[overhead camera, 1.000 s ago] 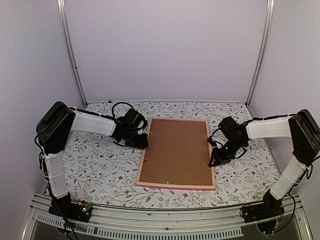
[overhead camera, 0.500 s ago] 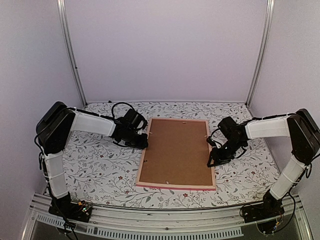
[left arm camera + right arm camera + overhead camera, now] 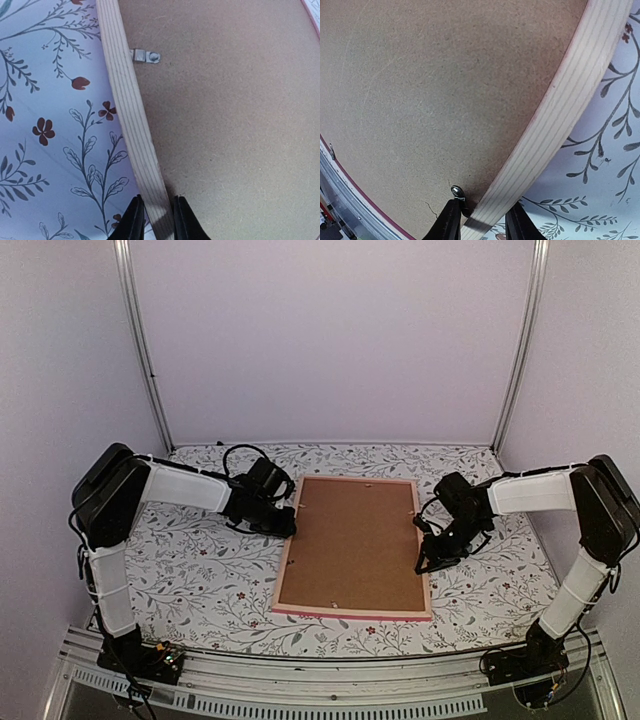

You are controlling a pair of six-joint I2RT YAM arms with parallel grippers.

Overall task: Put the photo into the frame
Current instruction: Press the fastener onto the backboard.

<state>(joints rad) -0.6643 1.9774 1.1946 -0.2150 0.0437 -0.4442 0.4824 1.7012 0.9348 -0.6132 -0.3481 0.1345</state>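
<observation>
The pink frame (image 3: 350,612) lies face down on the table, its back filled by the brown backing board (image 3: 350,545). The photo is hidden. My left gripper (image 3: 288,520) is at the left rail's upper part. In the left wrist view it (image 3: 156,220) is shut across the pale wooden rail (image 3: 127,110), one finger on each side. My right gripper (image 3: 428,562) is at the right rail's lower half. Its fingers (image 3: 482,220) straddle that rail (image 3: 560,110), the inner one against a small metal clip (image 3: 456,191).
Another metal clip (image 3: 146,56) holds the backing board at the left rail, further along from my left fingers. The floral tablecloth (image 3: 200,570) surrounds the frame. White walls and two metal posts (image 3: 140,350) close off the back.
The right arm has shifted very slightly at the frame's right rail. The left arm and the frame have not moved.
</observation>
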